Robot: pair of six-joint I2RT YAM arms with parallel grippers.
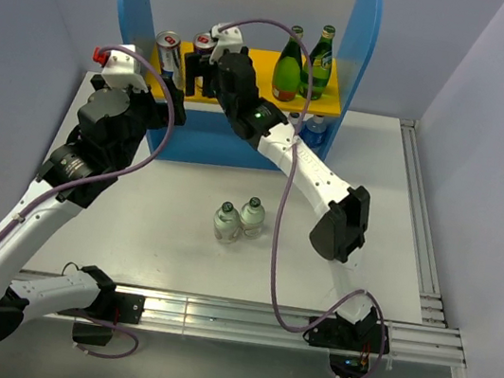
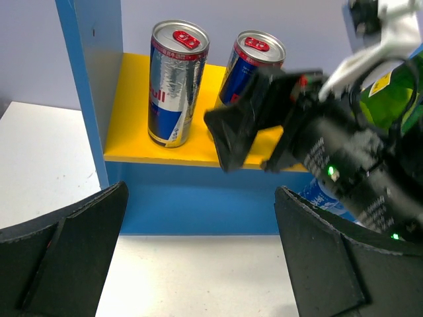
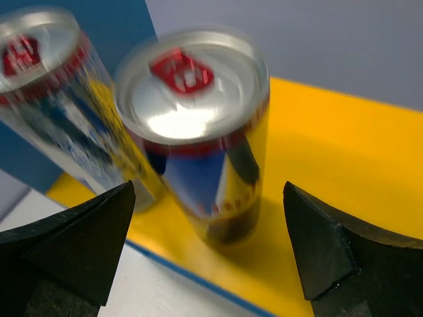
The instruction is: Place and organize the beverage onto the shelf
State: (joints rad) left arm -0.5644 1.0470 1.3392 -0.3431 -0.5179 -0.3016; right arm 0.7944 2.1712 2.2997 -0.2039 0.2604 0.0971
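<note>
The shelf [image 1: 356, 42] stands at the back of the table, with a yellow top board [image 1: 256, 75] between tall blue side panels. Two silver-and-blue cans stand on the board's left end, one [image 1: 167, 51] by the left panel and one [image 3: 198, 132] beside it. My right gripper [image 3: 208, 257] is open, its fingers on either side of the second can and apart from it. My left gripper [image 2: 198, 264] hangs open and empty over the table in front of the shelf's blue front [image 2: 198, 198]. Two green bottles [image 1: 289, 65] stand on the board's right half.
Two small clear bottles [image 1: 239, 219] stand together on the white table in front of the shelf. Blue-labelled bottles [image 1: 314, 127] sit on the shelf's lower level at the right. Metal rails [image 1: 417, 234] run along the table's right and near edges.
</note>
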